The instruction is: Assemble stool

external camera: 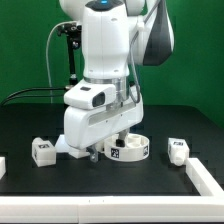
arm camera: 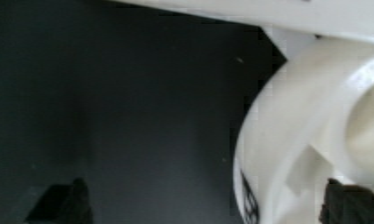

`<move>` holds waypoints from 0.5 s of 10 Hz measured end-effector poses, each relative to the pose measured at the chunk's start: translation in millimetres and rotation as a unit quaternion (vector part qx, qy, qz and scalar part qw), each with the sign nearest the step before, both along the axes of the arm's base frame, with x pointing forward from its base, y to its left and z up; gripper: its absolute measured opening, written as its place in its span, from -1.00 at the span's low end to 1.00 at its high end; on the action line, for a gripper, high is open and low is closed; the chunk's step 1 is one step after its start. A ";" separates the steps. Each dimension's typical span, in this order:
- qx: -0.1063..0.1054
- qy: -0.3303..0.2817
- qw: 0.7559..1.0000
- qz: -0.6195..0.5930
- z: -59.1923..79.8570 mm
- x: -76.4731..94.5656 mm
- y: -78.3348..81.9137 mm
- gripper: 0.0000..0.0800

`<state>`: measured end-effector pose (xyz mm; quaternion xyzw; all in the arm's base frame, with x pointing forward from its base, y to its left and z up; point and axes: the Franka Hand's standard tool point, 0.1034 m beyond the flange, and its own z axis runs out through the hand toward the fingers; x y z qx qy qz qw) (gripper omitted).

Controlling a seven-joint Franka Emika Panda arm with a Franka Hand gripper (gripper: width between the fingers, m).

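Fingertips (arm camera: pixel 59 200) of the gripper (arm camera: pixel 205 205) stand spread wide and clamp nothing. The curved wall of the round, rimmed white plastic seat (external camera: pixel 135 150) runs between them, closer to one fingertip.

We find the seat lying flat on the black table (external camera: pixel 100 195), right under the arm. One short chunky white plastic leg (external camera: pixel 42 150) sits well apart at the exterior view's left, and another (external camera: pixel 178 150) at the exterior view's right.

We judge the seat light, stiff and smooth, so it could slip in a loose pinch. The upright rim is the place to take it, one finger inside and one outside.

As a disc it has no long axis. Its flat faces point up and down, and a tag on its side wall faces the near edge.
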<state>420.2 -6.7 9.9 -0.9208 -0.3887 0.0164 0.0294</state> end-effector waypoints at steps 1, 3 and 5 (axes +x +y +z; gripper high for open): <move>0.000 0.000 1.000 0.000 -0.3 -0.2 -0.2 0.62; 0.000 0.001 1.000 0.000 -0.6 -0.5 -0.2 -0.06; 0.000 0.001 1.000 0.000 -0.7 -0.6 -0.2 -0.39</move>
